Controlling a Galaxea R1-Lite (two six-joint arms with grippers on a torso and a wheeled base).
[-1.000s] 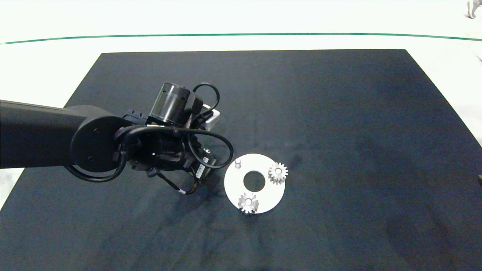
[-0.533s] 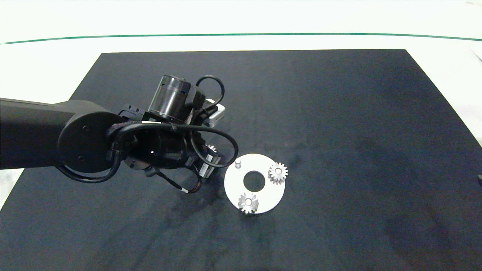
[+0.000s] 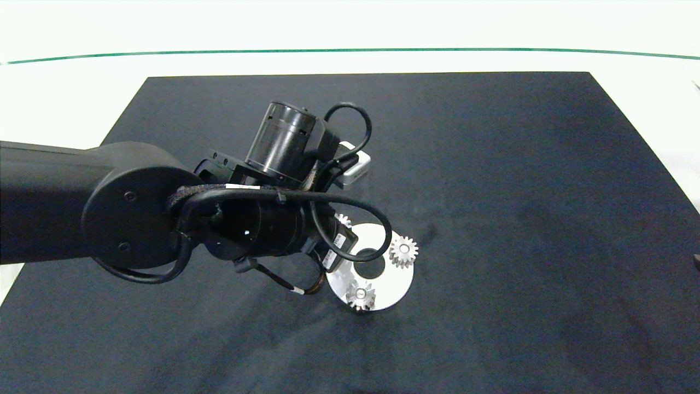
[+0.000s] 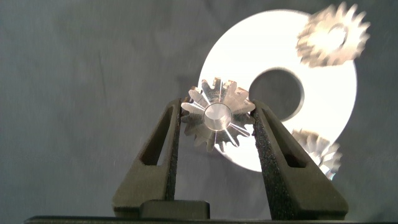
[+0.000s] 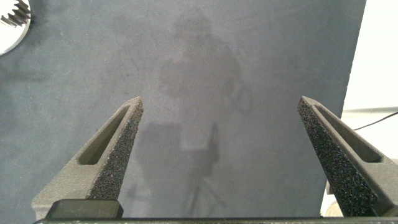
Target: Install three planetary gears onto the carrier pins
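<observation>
White disc (image 3: 402, 276) lies on the dark mat (image 3: 492, 164) with two silver planetary gears seated on it: one (image 3: 403, 251) at its right rim, another (image 3: 360, 295) at its near rim. The left gripper (image 4: 216, 121) hangs over the disc's left part, its grey fingers (image 4: 163, 146) clamped on the third gear (image 4: 217, 118), hiding the peg below. The right gripper (image 5: 221, 109) sits well away from the disc, above bare mat, its fingers spread wide and holding nothing.
</observation>
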